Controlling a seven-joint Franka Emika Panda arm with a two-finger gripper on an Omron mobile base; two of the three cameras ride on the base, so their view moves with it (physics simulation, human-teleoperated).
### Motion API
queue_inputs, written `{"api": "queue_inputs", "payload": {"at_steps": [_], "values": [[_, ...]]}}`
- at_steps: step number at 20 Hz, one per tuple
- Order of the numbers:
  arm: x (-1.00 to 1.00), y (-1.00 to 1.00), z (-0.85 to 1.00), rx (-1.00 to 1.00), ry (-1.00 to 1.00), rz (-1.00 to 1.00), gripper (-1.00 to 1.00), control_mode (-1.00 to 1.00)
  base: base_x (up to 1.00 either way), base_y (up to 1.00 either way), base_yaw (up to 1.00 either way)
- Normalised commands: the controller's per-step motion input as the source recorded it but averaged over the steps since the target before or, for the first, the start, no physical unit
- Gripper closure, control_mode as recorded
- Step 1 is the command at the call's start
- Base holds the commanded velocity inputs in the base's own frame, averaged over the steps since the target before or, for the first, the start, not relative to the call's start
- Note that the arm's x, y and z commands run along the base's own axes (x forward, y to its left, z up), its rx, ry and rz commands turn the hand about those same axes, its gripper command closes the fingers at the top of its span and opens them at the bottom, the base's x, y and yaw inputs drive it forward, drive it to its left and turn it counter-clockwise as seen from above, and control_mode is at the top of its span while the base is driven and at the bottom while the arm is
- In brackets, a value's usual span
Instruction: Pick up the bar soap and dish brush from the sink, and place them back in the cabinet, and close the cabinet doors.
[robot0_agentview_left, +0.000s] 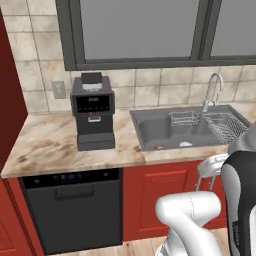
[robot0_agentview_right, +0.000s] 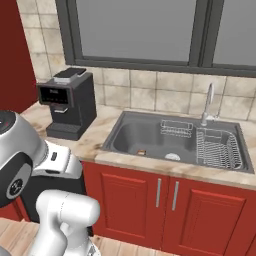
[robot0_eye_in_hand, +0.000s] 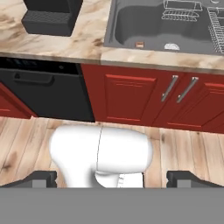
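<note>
The dark grey sink (robot0_agentview_left: 150, 131) (robot0_agentview_right: 122, 135) (robot0_eye_in_hand: 118, 26) is set into the marble counter. The bar soap (robot0_agentview_left: 159, 147) (robot0_agentview_right: 141, 152) (robot0_eye_in_hand: 140, 44), a tiny orange-brown block, lies on the basin floor near the front wall, left of the round white drain (robot0_eye_in_hand: 171, 46). The dish brush is out of view. A tall red face of the cabinet (robot0_agentview_left: 10, 95) (robot0_agentview_right: 15, 50) stands at the far left; I cannot tell whether it is a door or a side. My gripper (robot0_eye_in_hand: 113, 179) is open, its fingertips (robot0_eye_in_hand: 41, 178) wide apart, well back from the counter, holding nothing.
A black coffee machine (robot0_agentview_left: 92, 112) (robot0_agentview_right: 67, 102) stands on the counter left of the sink. A silver faucet (robot0_agentview_left: 212, 90) and wire racks (robot0_agentview_left: 222, 125) take the sink's back and right. Below are a black dishwasher (robot0_agentview_left: 72, 210) and low red doors (robot0_eye_in_hand: 131, 96).
</note>
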Motion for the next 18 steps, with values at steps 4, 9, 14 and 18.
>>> {"api": "queue_inputs", "payload": {"at_steps": [4, 9, 14, 18], "values": [[0.0, 0.0, 0.0, 0.0, 0.0, 0.0, -1.0, 1.0, 0.38, -0.58, 0.16], [0.0, 0.0, 0.0, 0.0, 0.0, 0.0, -1.0, 1.0, 0.17, -0.75, 0.01], [0.0, 0.0, 0.0, 0.0, 0.0, 0.0, -1.0, 1.0, 0.17, -0.71, 0.0], [0.0, 0.0, 0.0, 0.0, 0.0, 0.0, -1.0, 1.0, 0.3, -0.29, -0.03]]}}
